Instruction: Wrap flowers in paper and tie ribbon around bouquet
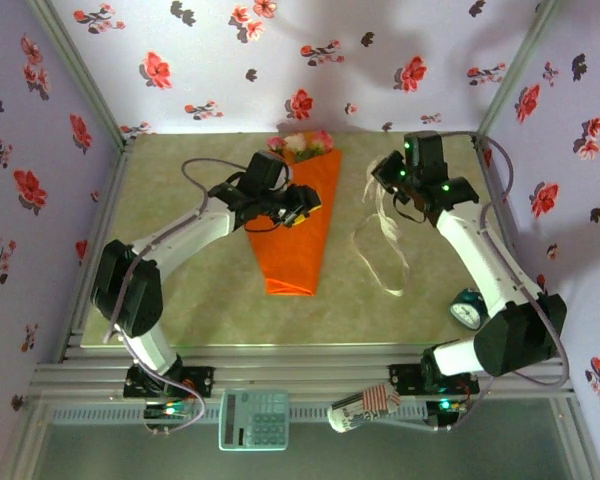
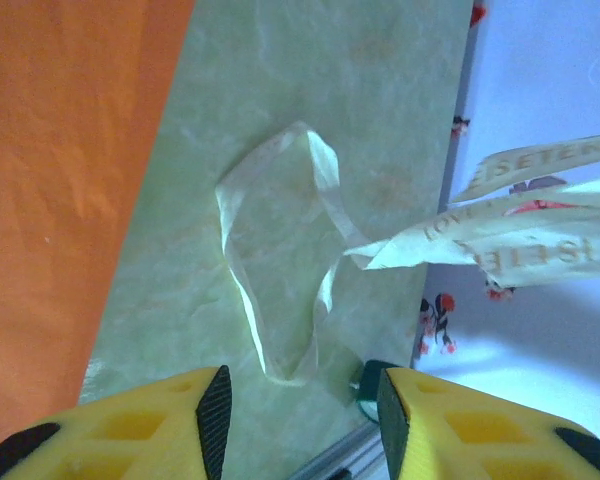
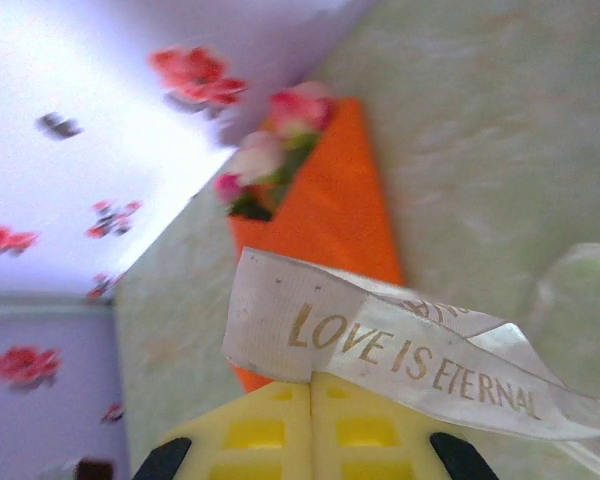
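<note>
As the right pincer point(image 3: 310, 385) pinches the ribbon point(image 3: 410, 360), the left pincer point(image 2: 300, 425) hangs spread. Left one sits over the bouquet point(image 1: 290, 260) edge.

Notebook: the bright orange paper-cone bouquet point(image 1: 292, 245) lies mid-way across the pale stone-patterned table point(image 1: 200, 295), tip toward me, pink and cream rose heads point(image 1: 302, 143) at its far end. The long cream-white ribbon strip point(image 1: 382, 250) loops on the table right of the cone, and one end rises into my right fingers point(image 3: 265, 430). My left fingers point(image 2: 460, 430) hang over the cone's far half. A small round teal clock point(image 1: 467, 309) sits at the near right corner. A pale plastic calculator point(image 1: 253, 418) and a red-and-white striped cylinder point(image 1: 365, 408) lie before the arm bases.
</note>
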Controlling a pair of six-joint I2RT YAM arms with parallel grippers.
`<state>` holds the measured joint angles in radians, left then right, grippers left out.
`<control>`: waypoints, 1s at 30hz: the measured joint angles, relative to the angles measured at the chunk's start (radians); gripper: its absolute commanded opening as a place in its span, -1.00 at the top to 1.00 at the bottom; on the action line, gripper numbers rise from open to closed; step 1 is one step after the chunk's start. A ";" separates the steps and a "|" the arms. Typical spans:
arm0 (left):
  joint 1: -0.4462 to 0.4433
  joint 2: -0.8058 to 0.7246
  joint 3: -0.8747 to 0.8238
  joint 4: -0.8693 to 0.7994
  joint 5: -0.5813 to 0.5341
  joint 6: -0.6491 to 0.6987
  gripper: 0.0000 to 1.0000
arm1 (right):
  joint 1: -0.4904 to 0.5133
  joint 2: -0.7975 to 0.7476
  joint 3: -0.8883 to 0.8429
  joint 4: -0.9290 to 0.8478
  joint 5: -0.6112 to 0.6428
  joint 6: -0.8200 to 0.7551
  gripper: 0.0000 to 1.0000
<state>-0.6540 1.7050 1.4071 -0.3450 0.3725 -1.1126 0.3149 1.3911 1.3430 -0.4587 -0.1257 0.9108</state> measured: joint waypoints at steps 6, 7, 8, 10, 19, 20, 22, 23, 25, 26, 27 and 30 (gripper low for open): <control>0.150 -0.123 -0.031 -0.124 -0.095 -0.042 0.05 | 0.179 0.031 0.029 0.090 -0.129 -0.097 1.00; 0.186 -0.146 -0.031 -0.154 -0.114 -0.042 0.02 | 0.226 0.045 0.035 0.108 -0.143 -0.110 1.00; 0.222 -0.168 -0.031 -0.187 -0.134 -0.042 0.00 | 0.275 0.064 0.042 0.124 -0.156 -0.120 1.00; 0.280 -0.204 -0.034 -0.245 -0.163 -0.042 0.00 | 0.355 0.108 0.050 0.150 -0.170 -0.134 1.00; 0.365 -0.285 -0.070 -0.454 -0.265 -0.013 -0.02 | 0.590 0.458 0.169 0.146 -0.238 -0.192 0.26; 0.367 -0.288 -0.081 -0.464 -0.269 -0.006 -0.02 | 0.605 0.509 0.190 0.139 -0.250 -0.201 0.14; 0.369 -0.289 -0.102 -0.480 -0.272 0.009 -0.02 | 0.625 0.556 0.196 0.110 -0.249 -0.208 -0.03; 0.369 -0.289 -0.116 -0.485 -0.272 0.018 -0.02 | 0.630 0.560 0.189 0.081 -0.240 -0.212 -0.06; 0.369 -0.289 -0.140 -0.498 -0.265 0.037 -0.02 | 0.618 0.538 0.169 0.046 -0.204 -0.202 -0.01; 0.369 -0.288 -0.151 -0.502 -0.260 0.047 -0.02 | 0.599 0.512 0.150 0.033 -0.177 -0.187 0.03; 0.369 -0.286 -0.161 -0.505 -0.255 0.055 -0.03 | 0.574 0.483 0.129 0.020 -0.153 -0.168 0.07; 0.366 -0.277 -0.202 -0.505 -0.236 0.080 -0.03 | 0.454 0.379 0.064 -0.034 -0.071 -0.075 0.23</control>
<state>-0.2878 1.4281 1.2049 -0.8501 0.1364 -1.0325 0.7689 1.7702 1.4071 -0.4927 -0.1970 0.8360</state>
